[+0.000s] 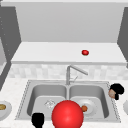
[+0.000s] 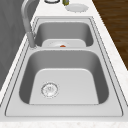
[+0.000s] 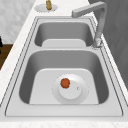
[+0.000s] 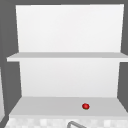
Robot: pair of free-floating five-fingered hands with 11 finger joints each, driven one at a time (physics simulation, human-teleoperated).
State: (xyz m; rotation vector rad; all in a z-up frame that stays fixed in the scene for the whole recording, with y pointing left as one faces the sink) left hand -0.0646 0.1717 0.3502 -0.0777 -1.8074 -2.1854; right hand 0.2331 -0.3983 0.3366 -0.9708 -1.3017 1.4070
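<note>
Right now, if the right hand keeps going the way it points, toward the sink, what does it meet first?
The right hand, curled round a small tan object, sits at the sink's right rim. Heading left, it would probably cross that rim first; beyond lies the plate. Depth is unclear.

Even, flat light fills the kitchen, with no lamp or window showing as its source. The white shelf (image 1: 67, 52) and back wall read bright and almost shadeless, while the cabinet sides (image 1: 10, 32) stay mid-grey. Soft shading darkens the far walls of the steel sink (image 2: 65, 60), and its floor glows paler. No hard cast shadows fall beneath the faucet (image 1: 72, 72). No glare or highlight marks the metal, but the big red ball (image 1: 67, 115) has a soft pale highlight and looks round, shaded. The 2 black hands, left hand (image 1: 38, 119) and right hand (image 1: 117, 89), show as featureless dark shapes. Lines hold straight to the edges, without bending.
</note>
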